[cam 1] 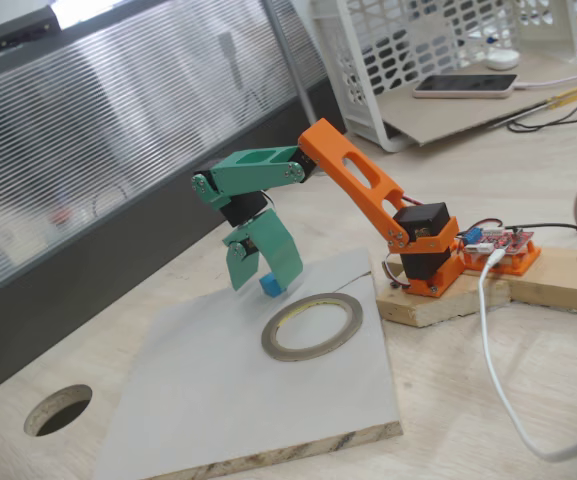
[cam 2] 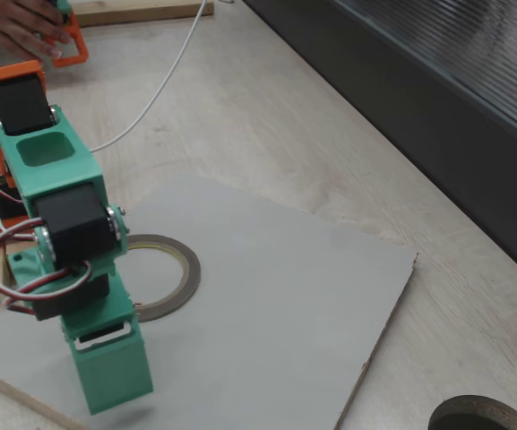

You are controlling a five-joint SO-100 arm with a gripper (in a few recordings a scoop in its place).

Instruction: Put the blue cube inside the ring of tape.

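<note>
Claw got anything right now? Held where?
It looks empty: the claw is wide open above the board near the blue cube, not gripping it, beside the ring of tape.

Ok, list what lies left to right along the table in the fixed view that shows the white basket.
Round hole → gripper → blue cube → tape ring → arm base → red circuit board.

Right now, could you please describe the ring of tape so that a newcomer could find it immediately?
Start at the grey board on the wooden table. Near its edge closest to the orange arm base lies a flat grey-olive ring of tape, just beside the green claw. Unlike the dark round hole cut in the tabletop, it rests on the board.
</note>
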